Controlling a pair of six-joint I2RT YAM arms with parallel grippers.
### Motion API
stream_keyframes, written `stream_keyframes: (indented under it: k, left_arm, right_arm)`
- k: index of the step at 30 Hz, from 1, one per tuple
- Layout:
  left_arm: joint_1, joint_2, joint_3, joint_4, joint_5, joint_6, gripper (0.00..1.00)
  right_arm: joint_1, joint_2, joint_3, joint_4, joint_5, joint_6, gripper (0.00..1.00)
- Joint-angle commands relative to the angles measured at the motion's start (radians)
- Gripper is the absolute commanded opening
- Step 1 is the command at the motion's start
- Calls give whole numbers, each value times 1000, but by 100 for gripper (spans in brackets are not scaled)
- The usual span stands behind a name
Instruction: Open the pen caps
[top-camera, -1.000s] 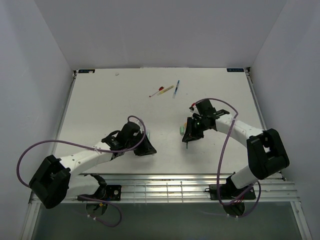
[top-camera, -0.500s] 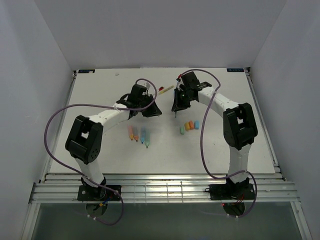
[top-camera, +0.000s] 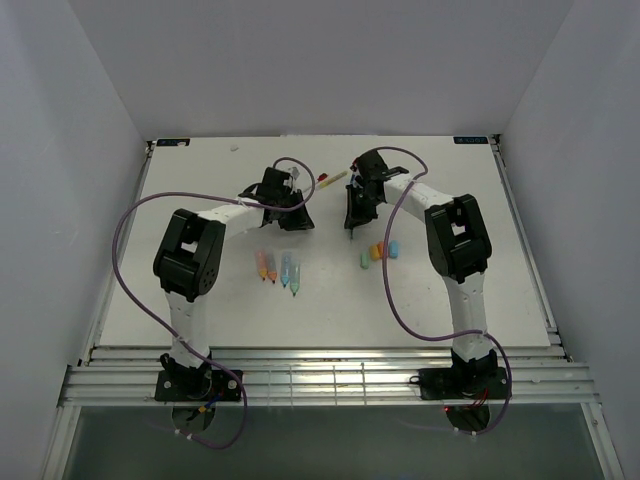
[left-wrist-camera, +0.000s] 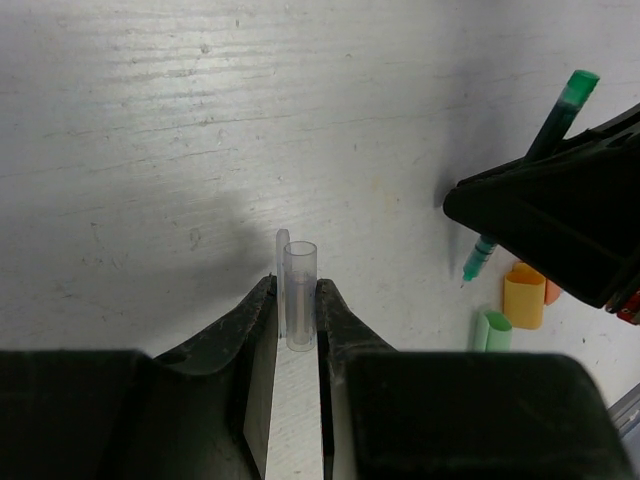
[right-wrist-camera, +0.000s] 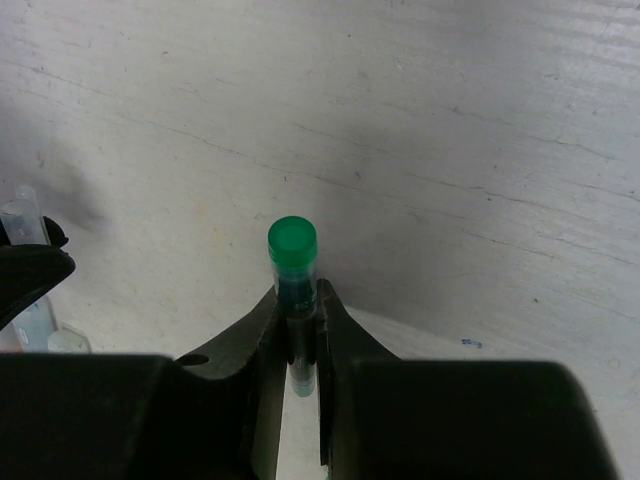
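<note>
Carrying everything: the white worktop (top-camera: 200, 200), with pens and loose pieces spread over its middle and far part.
Reach: the left arm (top-camera: 228, 212) and the right arm (top-camera: 422, 197) both stretch to the far middle, with their ends close together but apart.
Left grip: the left jaws are clenched on a small clear tube (left-wrist-camera: 299, 295) with a clip, which stands upright between them above the worktop.
Right grip: the right jaws are clamped on a thin green stick pen (right-wrist-camera: 292, 242), which is upright with its writing end down.
Thick barrels: four (top-camera: 272, 267) lie side by side on the left arm's side, and none has a cap on.
Pen caps: a pale green cap (top-camera: 364, 260), a yellow cap, an orange cap (top-camera: 377, 252) and a blue cap (top-camera: 392, 248) lie in a short row on the right arm's side, well apart from the barrels.
Red pen: it (top-camera: 330, 179) lies near the far edge between the arms and is too small to tell whether it is capped.
Done: the four thick pens look opened.
In hand: the clear tube is probably the green pen's cap. The two are already apart, and in the left wrist view the pen's tip seems bare.
Left: set both pieces down, then deal with the red pen if it is capped.
</note>
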Motion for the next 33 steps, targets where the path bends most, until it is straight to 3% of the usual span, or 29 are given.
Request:
stream_keyframes:
  k: [1,5,7,13,17,24,33]
  left_arm:
    - [1,-29,10,1,9,16,8]
    - [1,-42,-29,6,15,15,14]
    - [1,-52,-50,6,18,15,18]
    - [1,-99,-116,6,18,21,22]
    - [1,-115,-133,-5,7,41,35]
    - [1,-110,-101,-43,4,73,44]
    - [1,-141,-17,-105,-44,117,49]
  right_arm:
    - [1,-6,31,3,27,-15,8]
    - [6,0,11,8,29,-1,10]
    - [9,3,10,8,27,2,16]
    - [12,-11,-6,10,26,4,23]
    - [12,-26,-24,25,10,5,31]
    - [14,-46,-24,11,-7,-3,41]
    - [8,-124,39,-33,15,-21,47]
